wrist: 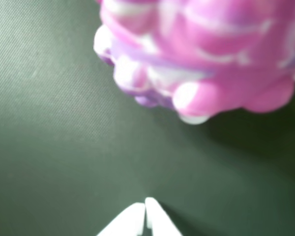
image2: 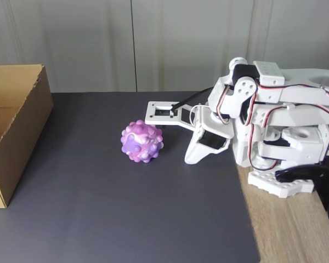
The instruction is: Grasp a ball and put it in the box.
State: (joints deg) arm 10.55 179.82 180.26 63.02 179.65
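dark mat point(image2: 126, 219) over wooden table point(image2: 285, 219) | grey wall behind | one ball point(image2: 142, 141) mid-mat | one box point(image2: 13, 129) left edge | gripper point(image2: 191, 160) fingers pressed together, empty

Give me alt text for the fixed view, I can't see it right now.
A bumpy purple, pink and white ball sits on a dark mat, just left of the folded white arm's gripper, untouched. An open cardboard box stands at the left edge, well apart from the ball.

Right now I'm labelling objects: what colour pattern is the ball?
Mottled pink, purple and white ball, clearest in the wrist view.
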